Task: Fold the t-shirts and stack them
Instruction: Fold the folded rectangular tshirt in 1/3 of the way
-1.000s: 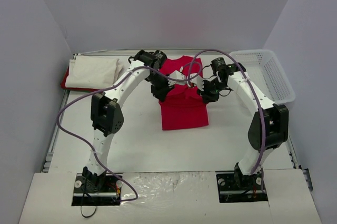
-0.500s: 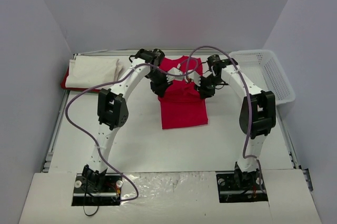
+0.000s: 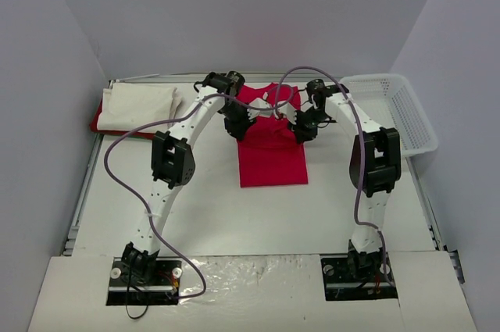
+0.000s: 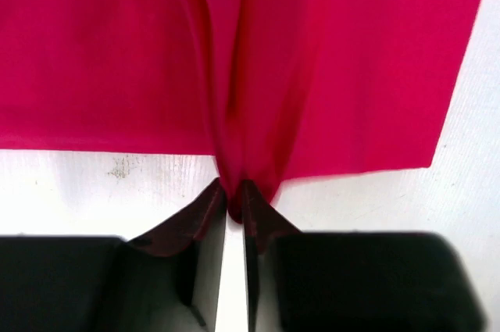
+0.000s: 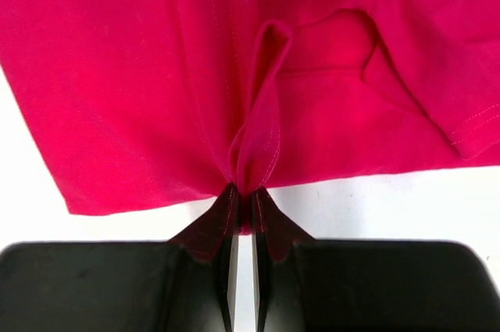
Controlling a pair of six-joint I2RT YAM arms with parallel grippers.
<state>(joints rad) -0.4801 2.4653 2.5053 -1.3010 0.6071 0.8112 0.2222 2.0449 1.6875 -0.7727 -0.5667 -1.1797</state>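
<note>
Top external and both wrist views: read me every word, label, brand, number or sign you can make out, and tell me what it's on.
No readable text in any view.
red t-shirt: plain cloth, no print or tag showing.
white t-shirt: plain, no print.
basket: bare white lattice, no label.

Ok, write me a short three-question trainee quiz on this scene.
1. True or false: the left tool and the right tool are each shut on an edge of the red t-shirt.
2. The folded white t-shirt lies at which part of the table? A) far left B) far right C) near middle
3. Fill in: the white lattice basket stands at the table's far ___ corner.

Key: 1 true; 2 A; 3 right.
</note>
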